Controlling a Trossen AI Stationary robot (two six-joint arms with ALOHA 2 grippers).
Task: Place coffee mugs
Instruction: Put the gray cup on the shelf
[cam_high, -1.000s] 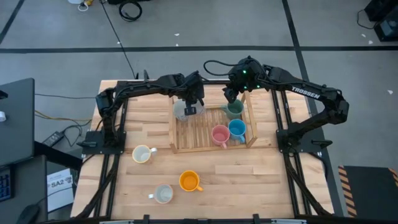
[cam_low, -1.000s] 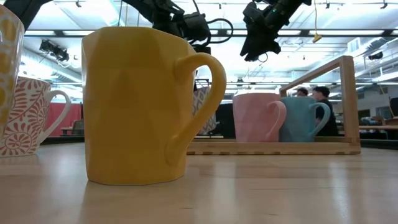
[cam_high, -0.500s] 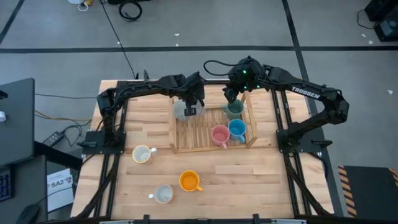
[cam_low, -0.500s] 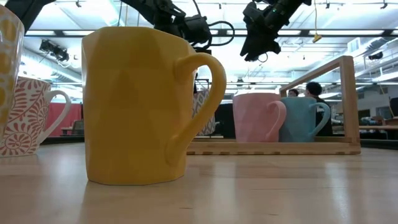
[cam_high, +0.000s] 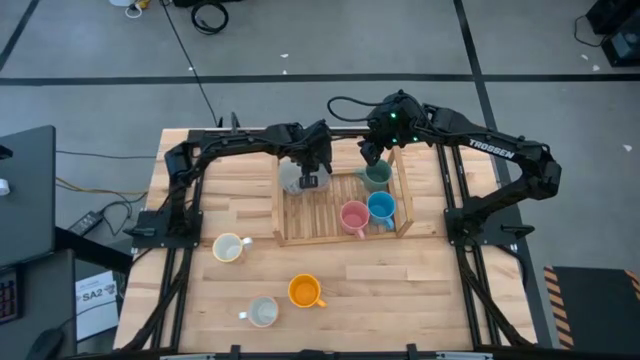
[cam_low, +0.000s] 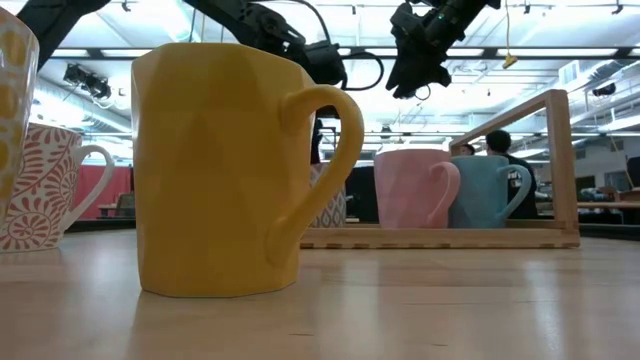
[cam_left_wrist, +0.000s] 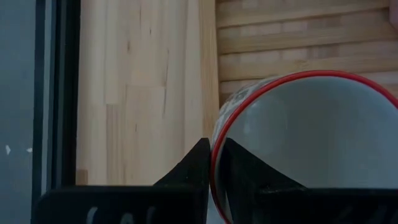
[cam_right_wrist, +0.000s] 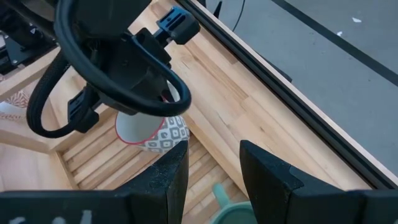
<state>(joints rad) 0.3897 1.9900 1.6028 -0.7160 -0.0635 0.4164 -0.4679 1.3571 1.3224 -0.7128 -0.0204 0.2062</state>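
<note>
At far-left corner of slatted wooden tray (cam_high: 342, 235), my left gripper (cam_high: 309, 180) pinches rim of whitish-grey patterned ceramic mug with red lip (cam_left_wrist: 311, 143). Mug sits in tray. Risk: retreating before fingers clear rim tips mug. Right gripper (cam_high: 371, 152) hovers parted above dark green mug (cam_high: 377, 176).

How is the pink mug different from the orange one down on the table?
The pink mug stands inside the slatted wooden tray, touching a blue mug; the orange mug stands alone on the bare table. Pink's handle points toward the table's near edge, orange's toward the right. Both stand upright, and no gripper holds either.
</note>
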